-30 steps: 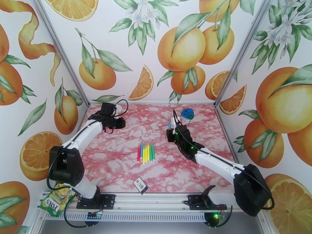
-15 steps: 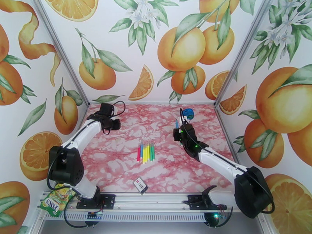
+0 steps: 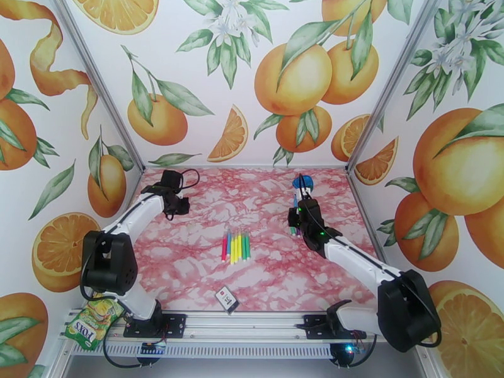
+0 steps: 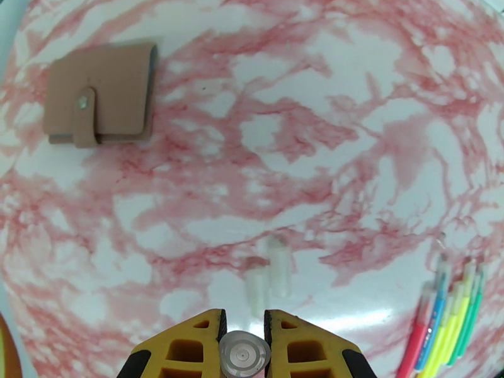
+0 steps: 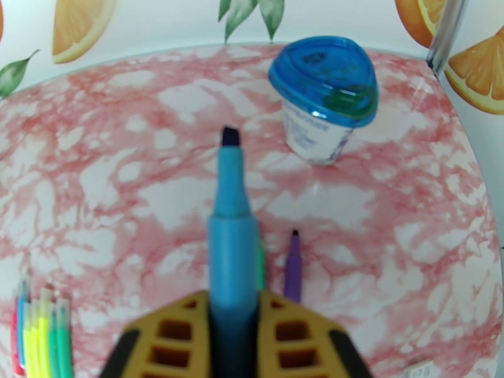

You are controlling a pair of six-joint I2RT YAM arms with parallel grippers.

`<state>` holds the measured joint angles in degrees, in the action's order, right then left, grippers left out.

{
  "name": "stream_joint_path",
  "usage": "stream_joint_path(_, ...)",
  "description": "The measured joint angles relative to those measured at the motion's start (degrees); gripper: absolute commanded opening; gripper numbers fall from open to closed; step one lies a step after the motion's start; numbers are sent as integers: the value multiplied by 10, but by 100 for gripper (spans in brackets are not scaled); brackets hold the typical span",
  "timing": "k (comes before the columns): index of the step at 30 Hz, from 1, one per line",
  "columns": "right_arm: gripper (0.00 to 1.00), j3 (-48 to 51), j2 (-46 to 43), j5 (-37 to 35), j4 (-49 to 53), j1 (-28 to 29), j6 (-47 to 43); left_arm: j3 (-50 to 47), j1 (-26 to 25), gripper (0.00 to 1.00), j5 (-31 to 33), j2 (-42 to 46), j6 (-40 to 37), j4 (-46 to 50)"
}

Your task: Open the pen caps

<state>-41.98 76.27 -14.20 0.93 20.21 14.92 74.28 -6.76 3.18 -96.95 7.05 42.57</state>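
The left pincer [image 4: 244, 324] is clenched on a small see-through pen cap [image 4: 244, 355], seen end-on between its yellow fingers. It hangs low over the surface [image 4: 327, 121], off to the far left of the row of pens [image 3: 235, 247]. Just ahead of it lie two more loose caps [image 4: 268, 281], side by side. This looks like the chosen spot for caps: well apart from the row, where none can roll back among pens not yet dealt with. A brown wallet [image 4: 101, 96] lies farther out from the row on that same side and plays no part.

The right pincer [image 5: 233, 303] grasps a blue pen [image 5: 232, 203] by its body, with the bare chisel tip pointing ahead. It is held to the far right of the row, short of the blue-lidded container [image 5: 324, 89]. Beneath it lie a purple pen [image 5: 293, 272] with its tip bare and a green one [image 5: 261, 266], mostly hidden behind the blue body. Opened pens seem to be gathered on this side of the row, kept apart from the caps.

My reading is that both halves are about to be set down (cap with caps, pen with pens). The row's pens appear capped, so most of the job remains.
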Motion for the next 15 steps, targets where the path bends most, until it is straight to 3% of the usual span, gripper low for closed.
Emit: stream_joint_path(15, 3, -19, 52, -9, 51, -42, 1, -12, 3, 0, 43, -43, -2, 1)
